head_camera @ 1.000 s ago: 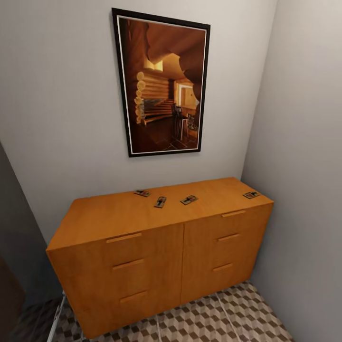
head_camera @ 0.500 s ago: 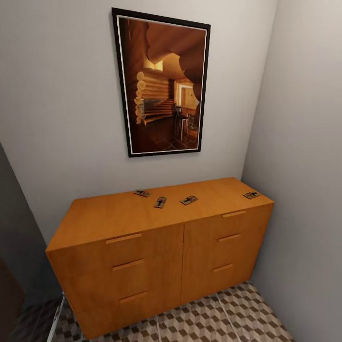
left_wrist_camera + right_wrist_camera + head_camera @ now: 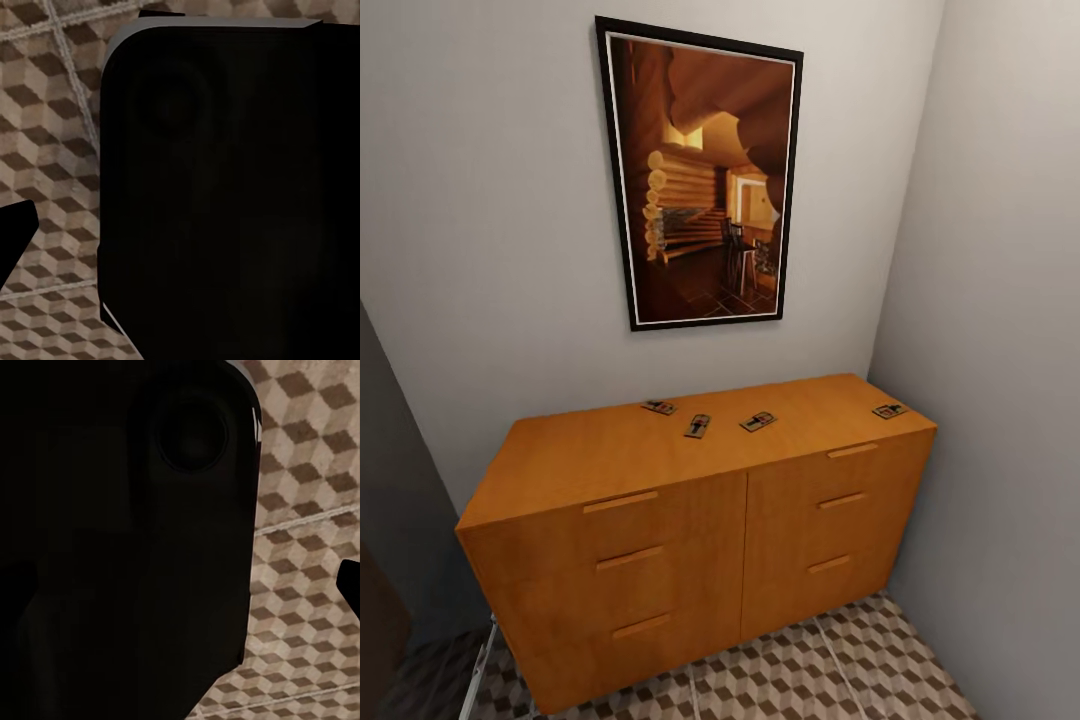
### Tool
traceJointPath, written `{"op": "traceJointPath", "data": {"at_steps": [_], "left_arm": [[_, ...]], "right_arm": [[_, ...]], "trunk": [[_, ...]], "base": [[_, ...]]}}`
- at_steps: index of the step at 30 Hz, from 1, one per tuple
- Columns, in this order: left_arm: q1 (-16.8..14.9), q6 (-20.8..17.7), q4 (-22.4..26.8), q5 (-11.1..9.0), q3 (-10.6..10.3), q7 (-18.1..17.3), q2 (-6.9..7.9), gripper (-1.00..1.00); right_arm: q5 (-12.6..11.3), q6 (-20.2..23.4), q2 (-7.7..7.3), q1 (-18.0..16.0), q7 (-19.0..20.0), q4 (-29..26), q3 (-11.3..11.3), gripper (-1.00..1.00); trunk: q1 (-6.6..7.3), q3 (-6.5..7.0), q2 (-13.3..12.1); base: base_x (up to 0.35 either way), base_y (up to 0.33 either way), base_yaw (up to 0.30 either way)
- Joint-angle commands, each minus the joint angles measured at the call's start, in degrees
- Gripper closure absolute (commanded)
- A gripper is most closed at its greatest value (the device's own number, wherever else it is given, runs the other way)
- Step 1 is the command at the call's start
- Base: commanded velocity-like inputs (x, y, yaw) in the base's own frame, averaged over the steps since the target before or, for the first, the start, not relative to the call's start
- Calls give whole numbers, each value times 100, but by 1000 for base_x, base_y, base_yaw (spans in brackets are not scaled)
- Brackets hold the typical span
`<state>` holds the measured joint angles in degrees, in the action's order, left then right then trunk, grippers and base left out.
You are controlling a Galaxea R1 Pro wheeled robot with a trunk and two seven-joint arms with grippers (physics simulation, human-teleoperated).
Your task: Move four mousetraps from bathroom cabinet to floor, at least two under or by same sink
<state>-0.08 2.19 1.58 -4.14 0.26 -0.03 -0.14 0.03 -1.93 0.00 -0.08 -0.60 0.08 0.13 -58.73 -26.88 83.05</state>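
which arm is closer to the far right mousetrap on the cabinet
Probably right: that mousetrap lies right of centre on the cabinet. Both wrist cameras face floor tiles, so both arms hang low.

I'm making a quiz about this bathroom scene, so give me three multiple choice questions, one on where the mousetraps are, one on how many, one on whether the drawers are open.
1. Where do the mousetraps lie?
A. on the cabinet top
B. on the floor
C. in a drawer

2. How many mousetraps show?
A. two
B. four
C. six

3. The drawers of the cabinet are
A. all shut
B. one pulled out
C. removed

Answers: 1 A, they rest flat on the smooth top; 2 B, three near the middle and one at the right end; 3 A, every front sits flush.
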Motion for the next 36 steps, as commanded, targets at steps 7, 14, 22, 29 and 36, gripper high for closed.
{"op": "traceJointPath", "data": {"at_steps": [7, 14, 22, 29, 36], "left_arm": [[-1, 20, 25, -32, -18, -5, -10, -100], [-1, 17, 258, -19, -44, -9, -52, -100], [-1, -39, 655, 23, -76, 52, -290, -100], [-1, -186, 1274, 47, -97, 68, -489, -100], [-1, -769, 2253, 130, -106, 72, -547, -100]], "right_arm": [[16, -89, -1, -1, -9, 1, 5, -100], [-12, -185, -48, -1, -7, 1, -26, -100], [-39, -195, -96, -1, -10, -12, -61, -100], [-42, -145, -100, -1, 12, -355, -67, -100], [-18, 120, -102, -1, 25, -1014, -68, -100]], "trunk": [[0, -4, 2], [0, -4, 2], [0, -4, 2], [0, -4, 2], [0, -4, 2]], "base": [[0, 0, 0], [0, 0, 0], [0, 0, 0], [0, 0, 0], [0, 0, 0]]}}
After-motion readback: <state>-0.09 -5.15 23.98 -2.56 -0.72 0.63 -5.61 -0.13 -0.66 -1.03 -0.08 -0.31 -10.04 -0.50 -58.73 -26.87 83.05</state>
